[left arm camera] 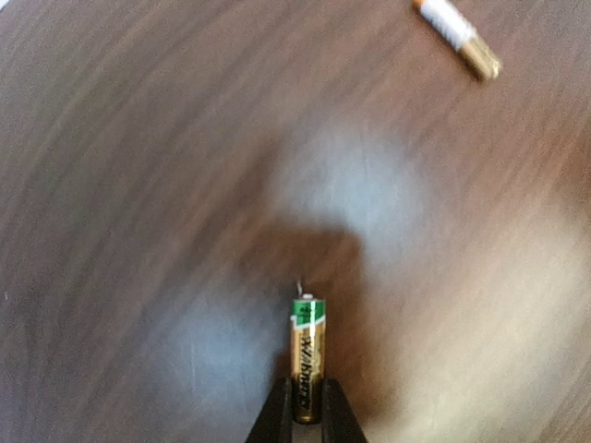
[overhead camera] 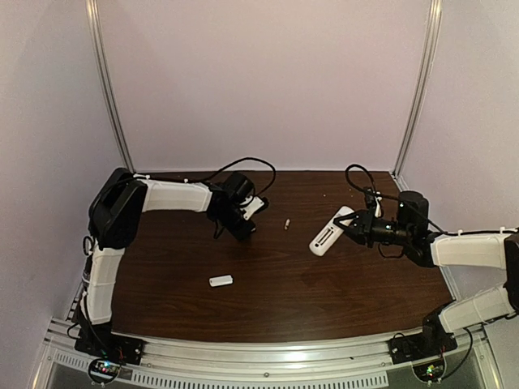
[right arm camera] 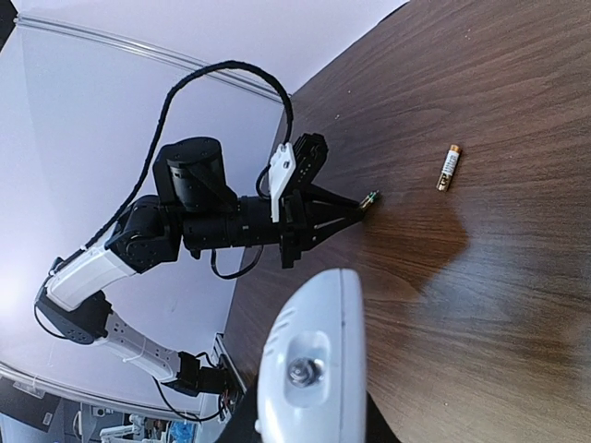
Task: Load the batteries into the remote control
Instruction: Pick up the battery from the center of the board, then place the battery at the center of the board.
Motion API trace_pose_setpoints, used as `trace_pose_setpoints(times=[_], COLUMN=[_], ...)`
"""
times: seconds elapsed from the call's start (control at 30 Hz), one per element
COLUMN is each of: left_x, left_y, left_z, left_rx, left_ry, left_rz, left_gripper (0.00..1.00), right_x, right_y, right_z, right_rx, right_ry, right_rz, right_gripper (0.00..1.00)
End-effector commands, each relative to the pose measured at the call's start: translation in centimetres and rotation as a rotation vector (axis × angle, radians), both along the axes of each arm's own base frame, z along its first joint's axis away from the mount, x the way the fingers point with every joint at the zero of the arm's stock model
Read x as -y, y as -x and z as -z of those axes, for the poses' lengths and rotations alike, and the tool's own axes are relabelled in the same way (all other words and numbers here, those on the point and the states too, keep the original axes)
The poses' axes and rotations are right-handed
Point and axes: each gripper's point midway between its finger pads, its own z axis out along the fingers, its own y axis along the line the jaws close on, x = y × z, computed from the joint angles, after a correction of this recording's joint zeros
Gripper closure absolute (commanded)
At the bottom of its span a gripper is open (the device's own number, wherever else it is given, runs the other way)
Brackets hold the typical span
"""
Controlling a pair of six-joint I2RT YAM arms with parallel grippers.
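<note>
The held battery [left arm camera: 307,355], green at the tip and gold along the body, stands at the bottom centre of the left wrist view. Its lower end is pinched between the two dark fingers of the left gripper [left arm camera: 307,415], which is closed tight on it. In the right wrist view the green tip pokes out of that gripper right of centre, close over the wood; whether it touches cannot be told.

The loose battery [overhead camera: 287,224] lies on the table [overhead camera: 268,308] near the middle of the overhead view, between the two grippers and apart from both. The remote [overhead camera: 331,232] sits right of centre there, slanted, with a dark slot along its upper face. Its far end is clamped in the right gripper [overhead camera: 350,229], whose jaws are closed on it. A small white cover [overhead camera: 220,281] lies flat below and left of centre, well apart from the rest.
</note>
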Motion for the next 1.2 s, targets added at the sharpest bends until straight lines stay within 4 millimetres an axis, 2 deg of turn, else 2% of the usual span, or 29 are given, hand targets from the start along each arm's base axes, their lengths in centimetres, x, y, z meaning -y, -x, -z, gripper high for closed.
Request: trace_pose_setpoints(times=[0.0, 0.07, 0.1, 0.2, 0.3, 0.4, 0.67, 0.97, 1.07, 1.17], left_x=[-3.6, -3.5, -3.3, -1.5, -0.4, 0.0, 0.0, -0.1, 0.2, 1.0], left_y=[3.7, 5.1, 5.2, 4.3, 3.1, 2.5, 3.0, 4.7, 6.4, 9.1], left_z=[-0.5, -1.5, -2.1, -4.1, -5.3, -5.8, -5.2, -4.1, -3.9, -3.7], left_rx=[-0.077, -0.092, -0.085, -0.065, -0.031, -0.010, -0.017, -0.036, -0.037, -0.037], left_ry=[-0.058, -0.026, -0.008, 0.067, 0.100, 0.116, 0.143, 0.131, 0.121, 0.110], left_rz=[-0.006, 0.029, 0.028, 0.034, 0.029, 0.029, 0.023, 0.115, 0.202, 0.344], left_gripper=[1.00, 1.00, 1.00, 1.00, 1.00, 1.00, 1.00, 1.00, 1.00, 0.98], right_x=[0.0, 0.6, 1.3, 4.0, 5.0, 4.8, 6.2, 6.1, 6.1, 5.9], right_y=[0.1, -0.4, -1.0, -3.8, -6.1, -7.8, -12.7, -13.8, -13.9, -13.8], right_z=[-0.1, 0.7, 1.5, 3.3, 5.6, 7.3, 9.0, 11.2, 11.7, 12.0], right_rx=[0.022, 0.005, -0.011, -0.012, -0.039, -0.071, -0.059, -0.090, -0.094, -0.099], right_ry=[-0.011, 0.041, 0.091, 0.264, 0.365, 0.378, 0.392, 0.392, 0.401, 0.396], right_rz=[-0.014, 0.023, 0.065, 0.223, 0.272, 0.270, 0.332, 0.314, 0.311, 0.301], right_gripper=[1.00, 1.00, 1.00, 1.00, 1.00, 1.00, 1.00, 1.00, 1.00, 1.00])
